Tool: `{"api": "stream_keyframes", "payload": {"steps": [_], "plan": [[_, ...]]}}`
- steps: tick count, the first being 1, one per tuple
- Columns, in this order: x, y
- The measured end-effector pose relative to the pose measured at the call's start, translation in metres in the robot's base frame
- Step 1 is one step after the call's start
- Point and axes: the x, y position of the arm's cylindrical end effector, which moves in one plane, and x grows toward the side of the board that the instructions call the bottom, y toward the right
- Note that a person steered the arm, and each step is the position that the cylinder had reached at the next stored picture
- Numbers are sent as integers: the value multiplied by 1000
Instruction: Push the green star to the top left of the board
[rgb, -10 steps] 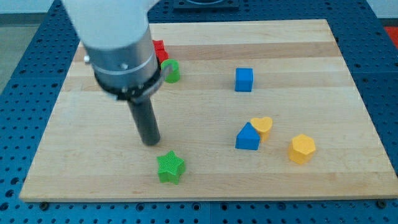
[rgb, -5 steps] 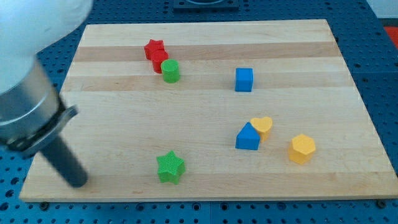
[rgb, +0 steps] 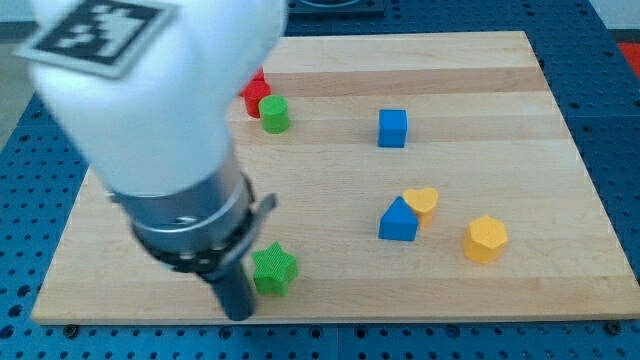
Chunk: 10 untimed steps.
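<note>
The green star (rgb: 275, 269) lies near the board's bottom edge, left of centre. My tip (rgb: 239, 314) rests at the bottom edge of the wooden board (rgb: 480, 80), just below and left of the star, close to it or touching it; I cannot tell which. The arm's large white and grey body (rgb: 160, 120) hides much of the board's left side.
A green cylinder (rgb: 275, 114) and red blocks (rgb: 252, 94) sit at the top left, partly hidden by the arm. A blue cube (rgb: 392, 128) is at upper centre. A blue block (rgb: 398, 221), a yellow heart (rgb: 423, 202) and a yellow hexagon (rgb: 486, 239) sit at lower right.
My tip swung from above the star out to the board's bottom left corner, then came back right to the star's lower left. No block has visibly moved.
</note>
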Motion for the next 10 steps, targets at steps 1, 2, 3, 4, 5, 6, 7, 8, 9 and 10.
{"api": "stream_keyframes", "payload": {"steps": [1, 2, 3, 4, 5, 6, 7, 8, 9, 10], "plan": [[-5, 35], [-38, 38], [-69, 21], [-90, 0], [-105, -18], [-109, -31], [-109, -43], [-103, -44], [-97, -49], [-97, -49]]}}
